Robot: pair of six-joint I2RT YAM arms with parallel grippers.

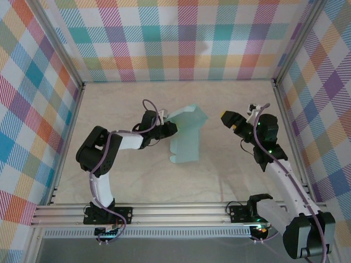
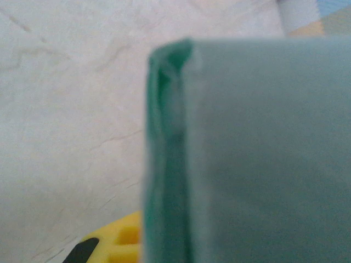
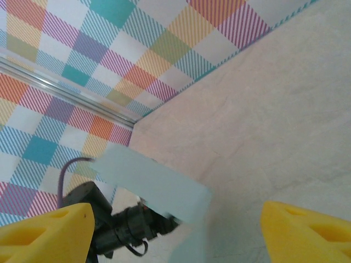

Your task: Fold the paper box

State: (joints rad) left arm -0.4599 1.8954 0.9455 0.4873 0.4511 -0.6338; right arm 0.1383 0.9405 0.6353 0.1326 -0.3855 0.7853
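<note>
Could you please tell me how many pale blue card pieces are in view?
1: the pale mint-blue thin card paper box, held up mid-table by the left gripper. Another flat piece could be hidden behind it.

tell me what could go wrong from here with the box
1. The left jaws pinch the paper box at one edge only; the thin card could slip or crease there.
2. The right jaws stand open and apart from the box; closing in, they could knock it out of that one-sided grip.
</note>
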